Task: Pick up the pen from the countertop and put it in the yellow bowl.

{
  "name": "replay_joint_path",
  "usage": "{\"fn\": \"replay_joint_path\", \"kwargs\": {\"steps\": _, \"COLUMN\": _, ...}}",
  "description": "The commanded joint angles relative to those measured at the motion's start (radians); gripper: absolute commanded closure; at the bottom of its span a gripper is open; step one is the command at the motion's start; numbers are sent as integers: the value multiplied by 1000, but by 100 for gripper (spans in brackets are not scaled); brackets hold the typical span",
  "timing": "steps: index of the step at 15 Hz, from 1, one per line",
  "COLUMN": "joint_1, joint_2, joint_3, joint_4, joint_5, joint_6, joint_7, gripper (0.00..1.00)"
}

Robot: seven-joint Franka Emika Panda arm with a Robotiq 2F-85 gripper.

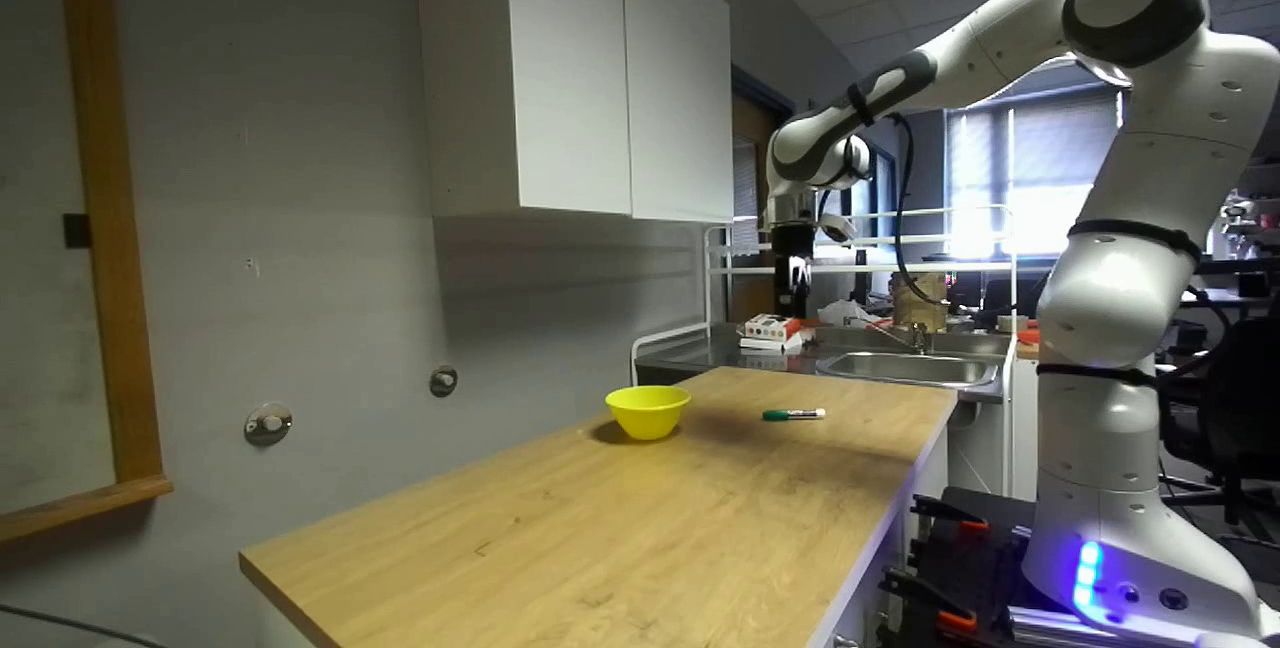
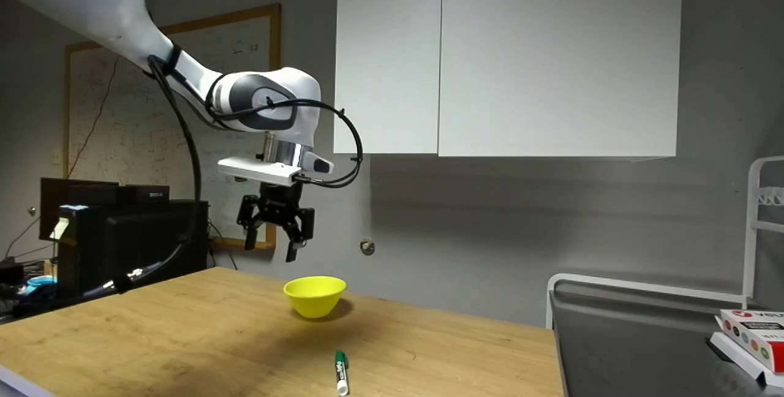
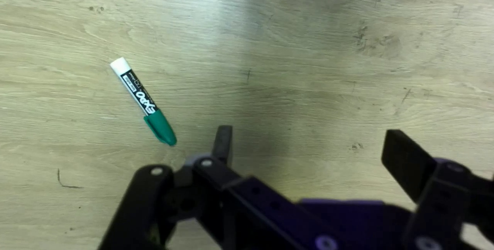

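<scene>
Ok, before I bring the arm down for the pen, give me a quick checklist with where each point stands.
1. Jaws open: ok, spread apart and holding nothing.
2. Pen lying free on the countertop: ok, flat, nothing else touching it.
3. Pen between the jaws: not ok; in the wrist view it lies outside the gap, toward the picture's left.
4. Green cap on the pen: ok.
5. Yellow bowl upright and apart from the pen: ok.
6. Yellow bowl empty inside: cannot tell; no view shows its bottom.
</scene>
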Motion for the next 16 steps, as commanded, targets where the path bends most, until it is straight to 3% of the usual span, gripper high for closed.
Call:
{"fn": "replay_joint_path", "kwargs": {"steps": 1, "joint_1": -21, "joint_2": 184, "joint_3": 3, "joint_4": 97, "joint_5": -10, "joint_6": 2, "joint_7": -81, "gripper": 0}}
{"fn": "replay_joint_path", "kwargs": {"steps": 11, "joint_1": -142, "joint_2": 605, "joint_3": 44, "joint_4": 391, "joint_5": 1, "joint_6": -15, "joint_7": -239, "gripper": 0}}
{"fn": "replay_joint_path", "kwargs": {"steps": 16, "joint_1": -221, "joint_2": 713, "joint_3": 86, "joint_4": 481, "joint_5": 17, "joint_6": 18, "joint_7": -342, "gripper": 0}}
